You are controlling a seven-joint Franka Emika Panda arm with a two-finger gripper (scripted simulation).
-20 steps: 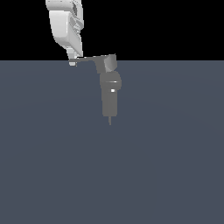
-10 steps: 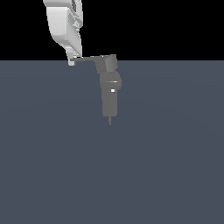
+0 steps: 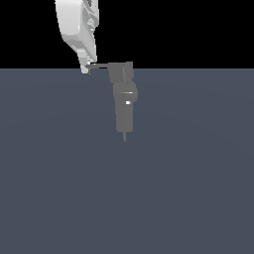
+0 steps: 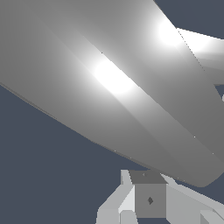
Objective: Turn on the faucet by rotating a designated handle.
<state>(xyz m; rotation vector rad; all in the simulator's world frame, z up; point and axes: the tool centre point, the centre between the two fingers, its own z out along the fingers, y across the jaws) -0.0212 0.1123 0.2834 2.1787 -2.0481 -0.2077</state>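
One pincer (image 3: 86, 68) | pointing down | tip at handle (image 3: 100, 66) end

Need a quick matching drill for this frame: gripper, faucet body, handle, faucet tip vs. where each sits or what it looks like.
Things:
1. white robot gripper
2. matte grey cylindrical faucet
3. thin flat grey handle bar
4. tiny thin faucet tip

Descriptions:
A. lowest point of the fixture
B. at the lever's free end, exterior view's left
C. upright, mid-scene
D. juts sideways from the angled head

Pairs: 1-B, 2-C, 3-D, 4-A
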